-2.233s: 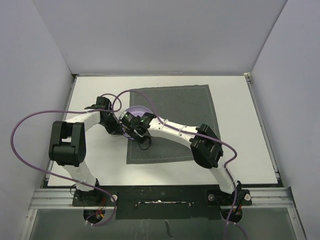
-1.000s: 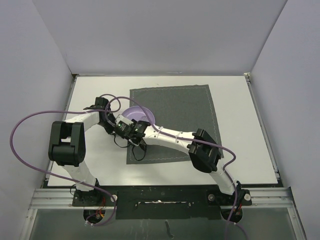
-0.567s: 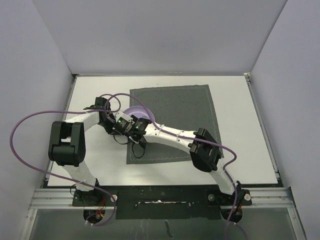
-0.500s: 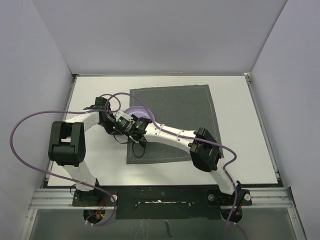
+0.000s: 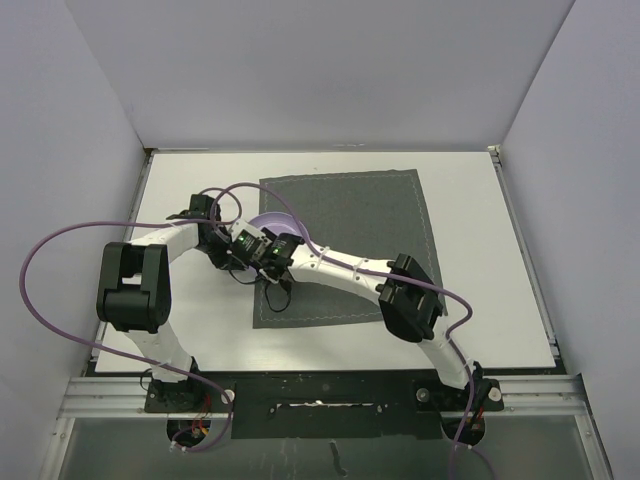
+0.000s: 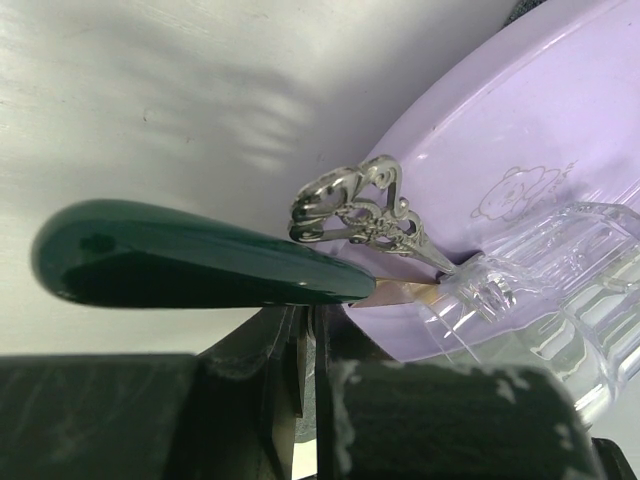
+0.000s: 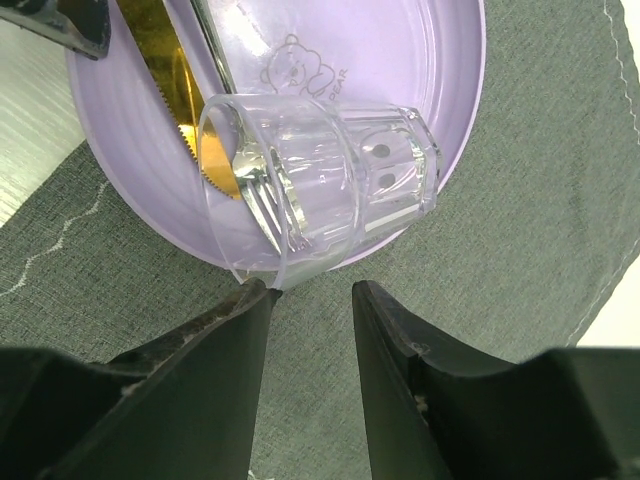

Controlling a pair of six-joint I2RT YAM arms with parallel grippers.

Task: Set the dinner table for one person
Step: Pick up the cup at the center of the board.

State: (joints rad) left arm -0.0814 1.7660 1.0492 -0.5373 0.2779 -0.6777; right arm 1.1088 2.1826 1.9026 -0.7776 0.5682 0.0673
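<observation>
A lilac plate (image 7: 420, 60) lies on the left part of the dark grey placemat (image 5: 350, 240), which is on the white dinner table (image 5: 470, 250). In the plate a clear glass (image 7: 320, 180) lies on its side. A gold serrated knife (image 7: 160, 70) with a green handle (image 6: 200, 265) and an ornate silver utensil (image 6: 360, 212) also lie in it. My right gripper (image 7: 310, 285) is open just short of the plate, its left fingertip at the glass's rim. My left gripper (image 6: 305, 325) is shut at the plate's left edge, under the green handle. I cannot tell whether it pinches the rim.
In the top view both wrists crowd together over the plate (image 5: 272, 222), with purple cables looping above them. The placemat's stitched edge (image 7: 600, 230) runs to the right of my right gripper. White enclosure walls (image 5: 60, 120) stand on three sides of the table.
My right gripper has crept a little away from me, closer to the plate and glass. The left arm and the plate have stayed where they were.
</observation>
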